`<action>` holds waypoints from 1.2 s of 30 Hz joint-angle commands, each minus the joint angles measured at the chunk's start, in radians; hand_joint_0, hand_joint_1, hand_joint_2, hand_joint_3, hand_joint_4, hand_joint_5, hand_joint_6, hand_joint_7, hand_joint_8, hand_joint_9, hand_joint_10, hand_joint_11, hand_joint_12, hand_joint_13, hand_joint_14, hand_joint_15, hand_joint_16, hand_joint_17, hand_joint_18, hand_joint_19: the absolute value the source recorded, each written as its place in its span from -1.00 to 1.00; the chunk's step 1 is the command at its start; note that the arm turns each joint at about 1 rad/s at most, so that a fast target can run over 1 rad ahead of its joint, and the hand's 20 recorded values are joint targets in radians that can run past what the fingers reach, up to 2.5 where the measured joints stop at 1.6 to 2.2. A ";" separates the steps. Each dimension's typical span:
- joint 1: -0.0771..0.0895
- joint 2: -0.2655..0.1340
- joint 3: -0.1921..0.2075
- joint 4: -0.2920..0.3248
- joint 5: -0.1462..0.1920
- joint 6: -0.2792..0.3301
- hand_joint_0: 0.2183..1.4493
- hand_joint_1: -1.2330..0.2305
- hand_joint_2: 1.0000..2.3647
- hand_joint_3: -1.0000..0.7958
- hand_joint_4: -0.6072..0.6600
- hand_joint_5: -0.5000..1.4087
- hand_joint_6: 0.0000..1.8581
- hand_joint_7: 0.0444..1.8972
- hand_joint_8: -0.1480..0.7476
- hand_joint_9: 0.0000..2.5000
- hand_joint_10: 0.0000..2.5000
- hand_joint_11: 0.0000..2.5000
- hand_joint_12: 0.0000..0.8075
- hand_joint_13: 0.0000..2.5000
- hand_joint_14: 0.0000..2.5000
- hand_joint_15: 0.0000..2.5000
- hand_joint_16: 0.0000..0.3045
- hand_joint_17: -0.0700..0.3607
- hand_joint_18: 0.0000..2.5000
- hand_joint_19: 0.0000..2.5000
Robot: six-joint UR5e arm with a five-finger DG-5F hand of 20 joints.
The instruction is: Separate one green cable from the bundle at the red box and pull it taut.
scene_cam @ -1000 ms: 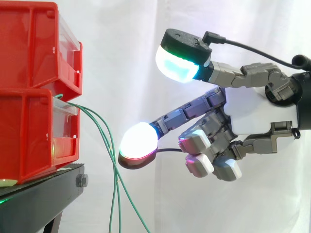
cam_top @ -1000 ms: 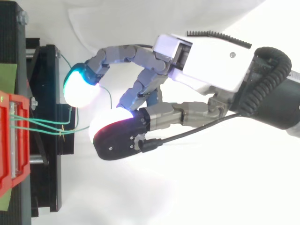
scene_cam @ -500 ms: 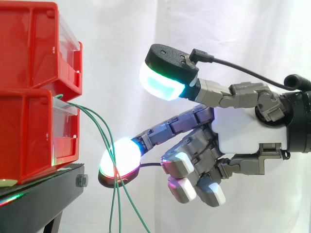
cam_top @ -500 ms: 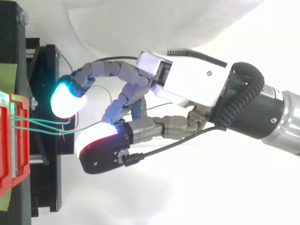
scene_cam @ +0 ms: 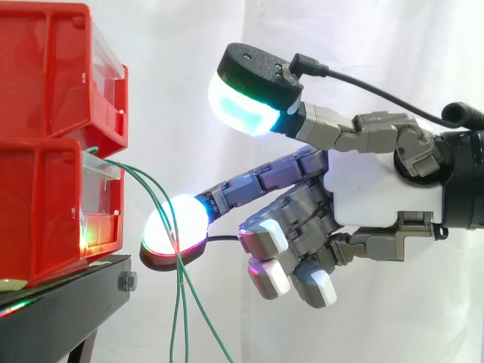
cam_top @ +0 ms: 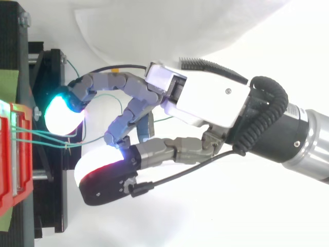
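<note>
Several thin green cables (scene_cam: 184, 318) leave the front of the lower red bin (scene_cam: 45, 204), arc outward and hang down past the black stand (scene_cam: 68, 295). My hand (scene_cam: 378, 189) reaches in from the right, open, with two fingers stretched wide apart and the rest curled under the palm, holding nothing. The lower stretched fingertip (scene_cam: 168, 231), glowing white and red, is level with the hanging cables, which cross it. A cyan fingertip (scene_cam: 242, 106) stays higher and further right. From above, the cables (cam_top: 36, 133) run between the two glowing fingertips of the hand (cam_top: 205, 100).
A second red bin (scene_cam: 45, 68) is stacked on the lower one. The black stand (cam_top: 51, 206) juts towards the hand under the cables. A white curtain hangs behind.
The hand has moved left towards the bins. Its lower stretched fingertip, earlier short of the cables, is now at them, and both fingertips sit closer to the stand.
</note>
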 commanded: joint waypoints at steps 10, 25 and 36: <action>0.026 -0.038 0.003 0.043 0.056 0.047 -0.66 -0.05 -1.00 -0.44 0.36 -0.68 -0.46 -0.22 0.10 -0.02 -0.98 -0.09 0.05 -0.06 -0.98 -0.22 -0.43 0.24 0.00 -0.33; 0.046 -0.038 0.003 0.052 0.093 0.087 -0.65 -0.06 -1.00 -0.44 0.36 -0.68 -0.46 -0.22 0.09 -0.02 -0.98 -0.10 0.02 -0.06 -0.98 -0.23 -0.43 0.22 -0.01 -0.33; 0.064 -0.038 0.003 0.013 0.121 0.199 -0.53 -0.33 -1.00 -0.44 0.41 -0.63 -0.46 -0.14 -0.03 0.28 -1.00 0.50 -0.13 0.21 -0.99 0.27 -0.53 0.07 0.09 -0.19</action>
